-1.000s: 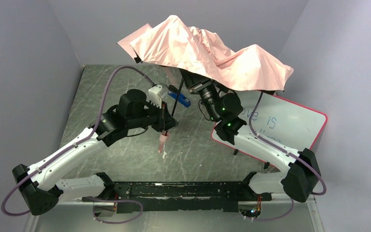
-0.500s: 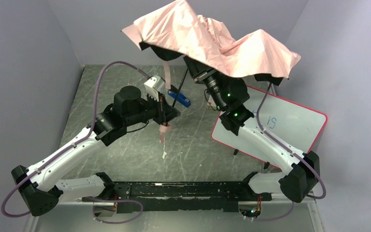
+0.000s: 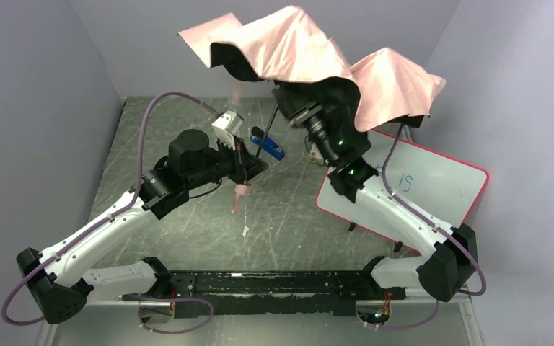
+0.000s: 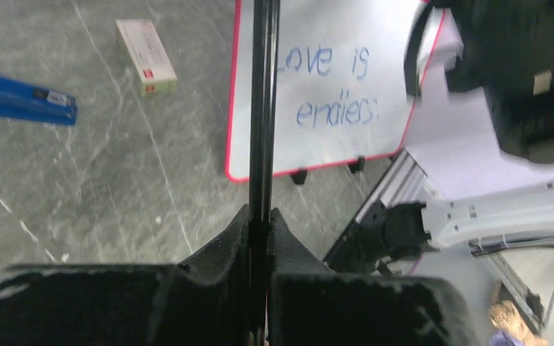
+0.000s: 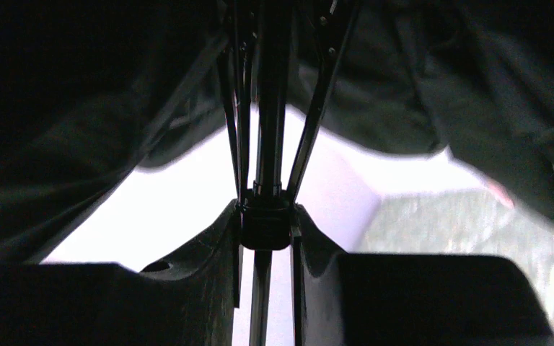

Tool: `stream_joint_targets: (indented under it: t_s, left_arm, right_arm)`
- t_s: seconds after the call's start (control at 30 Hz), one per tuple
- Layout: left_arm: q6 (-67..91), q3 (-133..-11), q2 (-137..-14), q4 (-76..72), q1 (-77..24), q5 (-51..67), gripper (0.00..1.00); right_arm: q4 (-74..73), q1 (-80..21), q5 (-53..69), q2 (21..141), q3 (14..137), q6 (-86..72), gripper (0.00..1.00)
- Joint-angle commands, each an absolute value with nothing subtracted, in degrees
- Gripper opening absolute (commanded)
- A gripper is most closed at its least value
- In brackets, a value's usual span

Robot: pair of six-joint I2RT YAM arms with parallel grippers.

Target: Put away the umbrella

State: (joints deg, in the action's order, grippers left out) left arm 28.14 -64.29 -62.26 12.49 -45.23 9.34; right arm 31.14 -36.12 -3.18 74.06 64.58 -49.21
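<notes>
The umbrella [image 3: 296, 54] is up in the air over the far half of the table [image 3: 288, 216], half open. Its pale pink canopy [image 3: 397, 79] billows in folds with the black lining showing underneath, and its thin black shaft [image 4: 262, 108] slants down toward the left arm. The left gripper [image 3: 246, 166] is clamped on that shaft low down. In the left wrist view, its two black fingers [image 4: 223, 241] are pressed together with only the slim rod between them, and there is no visible gap on either side. The pink handle [image 3: 239, 194] hangs just below this grip, clear of the table surface. The right gripper [image 5: 263, 225] reaches up under the canopy and is mostly visible below the fabric's edge in the overhead view. Its own camera shows the jaws a little apart and closed on the black runner [image 5: 263, 229], a collar on the shaft. The thin ribs [image 5: 310, 115] fan upward from this collar into the dark inside of the fabric, and a finger touches the collar on each side. So both grippers hold the umbrella, the left on the bare shaft near the handle and the right higher up at the runner. On the table under the shaft lies a blue-and-black stapler [image 3: 267, 144], with a small white box [image 4: 146, 56] near it. A pink-framed whiteboard [image 3: 433, 180] with blue handwriting lies to the right, beneath the right arm.
</notes>
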Motion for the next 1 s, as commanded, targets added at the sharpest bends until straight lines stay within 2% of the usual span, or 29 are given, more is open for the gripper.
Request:
stream_joint_targets:
  t_s: [0.0, 0.13, 0.5, 0.73, 0.97]
  left_arm:
    - [28.9, -69.1, -63.3, 3.0, -44.4, 2.1, 0.05]
    - [28.2, -71.1, -63.6, 1.8, -44.1, 0.6, 0.05]
    - [27.6, -68.3, -60.9, 6.0, -44.0, 1.0, 0.05]
    - [23.9, -70.5, -56.6, 20.0, -44.0, -5.5, 0.05]
    - [21.8, -78.5, -55.3, 41.5, -44.0, -12.2, 0.05]
  right_arm:
    - [29.1, -49.2, -3.9, 71.4, 55.5, -44.7, 0.0]
    - [31.9, -50.3, -4.1, 71.0, 49.6, -49.1, 0.0]
    - [30.5, -49.9, -6.3, 72.0, 55.8, -46.0, 0.0]
    - [31.8, -50.3, -0.9, 76.0, 59.1, -47.2, 0.0]
    - [30.0, -58.6, -2.8, 82.8, 61.9, -50.6, 0.02]
